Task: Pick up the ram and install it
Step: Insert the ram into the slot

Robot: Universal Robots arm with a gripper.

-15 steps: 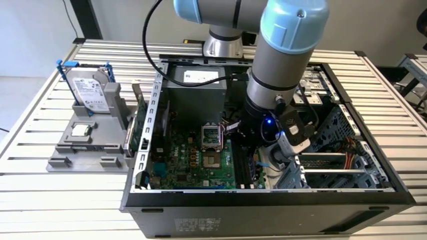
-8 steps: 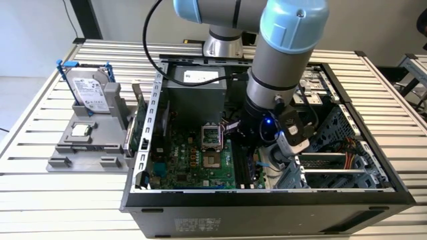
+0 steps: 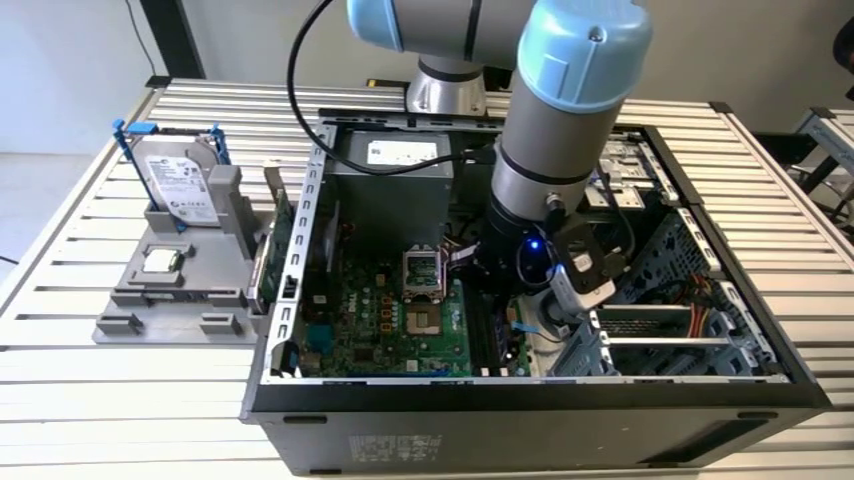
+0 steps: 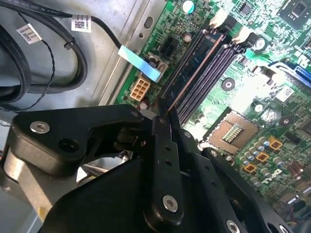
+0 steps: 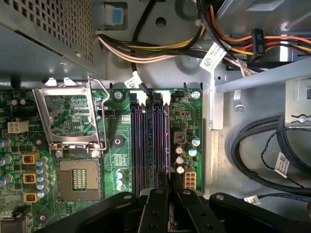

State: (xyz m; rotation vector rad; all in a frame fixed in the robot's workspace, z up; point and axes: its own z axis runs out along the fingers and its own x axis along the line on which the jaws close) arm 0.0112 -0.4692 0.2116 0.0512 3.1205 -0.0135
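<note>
- Arm [image 3: 561,120] reaches deep into the open computer case [image 3: 534,400]. I judge a sideways drift could knock the wrist on the drive bay wall toward the exterior view's right.
- Cable bundle [image 5: 160,48] lies just past the far end of the slots. It could snag the wrist if I overshoot along the slot line.
- Motherboard [image 3: 387,330]: pushing down while misaligned could flex it or scrape the small capacitors [image 5: 181,160] just beside the slots.
- Memory slots [image 5: 146,145]: four dark lanes close together, so it is easy to drop into the wrong lane.
- White slot latches [image 4: 217,19]: I cannot tell if they are swung out. If they are not, the stick would not seat.
- Gripper [image 4: 163,116]: fingers pressed together, pinching the ram [image 4: 194,73]. I see the ram edge-on, running along the slots at centre right of the board in the exterior view. I cannot tell if it touches the slot. The thin grip could let it tilt or slip under load.
- Room: pale wall and floor, and a second slatted bench [image 3: 827,130] at the exterior view's right edge.
- Surface: white slatted table [image 3: 134,400]. A grey parts tray [image 3: 147,300] at the exterior view's left holds a hard drive [image 3: 180,180], a silver chip [image 3: 163,261] and a green card [image 3: 274,260].
</note>
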